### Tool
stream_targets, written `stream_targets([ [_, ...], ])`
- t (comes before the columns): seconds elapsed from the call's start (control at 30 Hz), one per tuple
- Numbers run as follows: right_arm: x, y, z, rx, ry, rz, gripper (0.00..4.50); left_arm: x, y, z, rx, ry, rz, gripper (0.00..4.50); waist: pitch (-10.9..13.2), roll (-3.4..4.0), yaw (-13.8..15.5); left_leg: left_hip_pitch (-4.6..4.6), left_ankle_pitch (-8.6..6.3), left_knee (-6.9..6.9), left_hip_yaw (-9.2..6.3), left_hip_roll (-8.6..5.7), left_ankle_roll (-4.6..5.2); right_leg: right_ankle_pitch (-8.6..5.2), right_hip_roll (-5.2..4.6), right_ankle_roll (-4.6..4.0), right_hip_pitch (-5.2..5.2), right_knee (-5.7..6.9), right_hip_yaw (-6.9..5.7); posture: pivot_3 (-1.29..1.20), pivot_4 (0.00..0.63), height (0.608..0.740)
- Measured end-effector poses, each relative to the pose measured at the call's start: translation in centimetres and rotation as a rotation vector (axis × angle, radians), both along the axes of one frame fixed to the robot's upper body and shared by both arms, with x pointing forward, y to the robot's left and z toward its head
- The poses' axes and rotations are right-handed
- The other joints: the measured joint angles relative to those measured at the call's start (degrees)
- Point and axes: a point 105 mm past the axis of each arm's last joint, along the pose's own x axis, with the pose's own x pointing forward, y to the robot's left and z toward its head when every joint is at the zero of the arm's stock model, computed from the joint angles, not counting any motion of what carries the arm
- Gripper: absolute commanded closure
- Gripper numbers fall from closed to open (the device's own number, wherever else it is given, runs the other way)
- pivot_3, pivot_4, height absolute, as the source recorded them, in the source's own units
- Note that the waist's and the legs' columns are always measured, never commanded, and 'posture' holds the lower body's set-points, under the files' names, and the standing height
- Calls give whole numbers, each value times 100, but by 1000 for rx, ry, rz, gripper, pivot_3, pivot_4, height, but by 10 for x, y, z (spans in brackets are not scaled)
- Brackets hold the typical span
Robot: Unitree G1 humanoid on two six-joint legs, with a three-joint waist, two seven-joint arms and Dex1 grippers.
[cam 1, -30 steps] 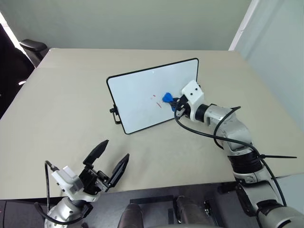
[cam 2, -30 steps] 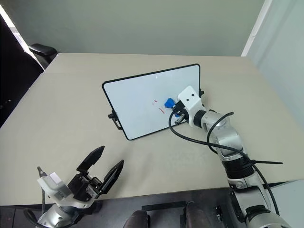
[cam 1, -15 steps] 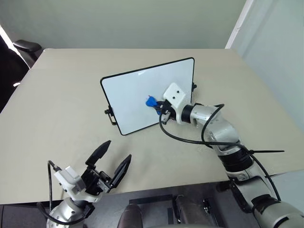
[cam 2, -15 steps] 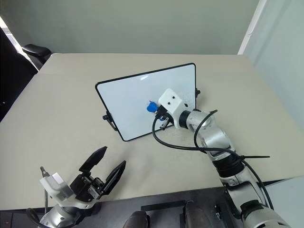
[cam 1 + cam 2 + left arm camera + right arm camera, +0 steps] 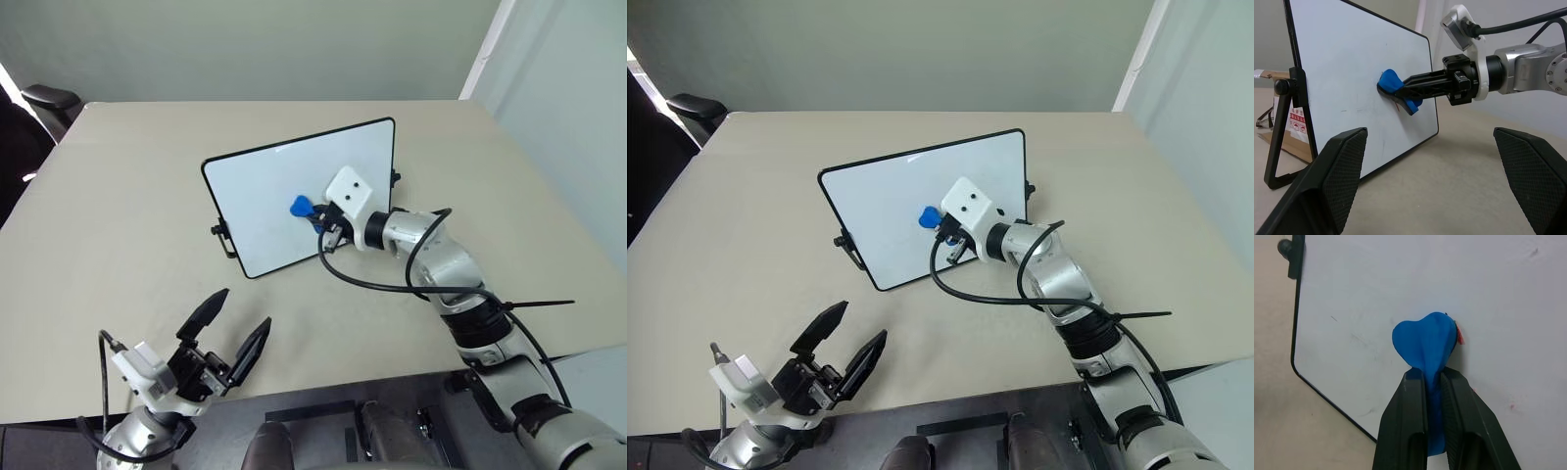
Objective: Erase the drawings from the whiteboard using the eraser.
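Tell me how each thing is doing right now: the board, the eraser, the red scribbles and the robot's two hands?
Whiteboard: standing up on the table, tilted back on its stand.
Eraser: squeezed, pressed against the whiteboard.
Red scribbles: mostly wiped or covered; a bit peeks out beside the eraser, plus faint specks.
Right gripper: fingers shut on the eraser.
Left gripper: fingers open, holding nothing, above the table.

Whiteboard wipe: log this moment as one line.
right gripper: shut on eraser | eraser: pressed to whiteboard | drawings: red trace beside eraser | left gripper: open, empty
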Motion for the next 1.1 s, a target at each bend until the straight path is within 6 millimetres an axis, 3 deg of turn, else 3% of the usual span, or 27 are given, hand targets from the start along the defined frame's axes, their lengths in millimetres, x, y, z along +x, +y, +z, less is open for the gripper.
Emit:
stream_targets([
  [0.13,0,-1,4,12,-7,0,4265,0,-1,-1,-1,3,-2,0,0,0,1,-4,3,-1,-1,0,-5,0,0,0,-6,1,0,0,150,740],
  [0.33,5,-5,25,56,-70,-27,4265,-2,-3,-1,-4,8,-10,0,-1,-2,38,-7,4,0,0,0,-8,0,-3,0,-5,-1,0,0,150,740],
  [0.5,6,-7,24,55,-71,-32,4265,-3,-5,1,-4,0,-16,0,-1,-2,59,-7,6,1,1,0,-12,0,-4,0,-4,0,0,0,150,740],
  [1.1,11,-41,-32,-109,111,-173,4265,-4,-5,2,-4,0,-16,0,-3,-4,89,-2,15,10,4,0,-18,16,-2,-23,16,0,-1,0,150,740],
])
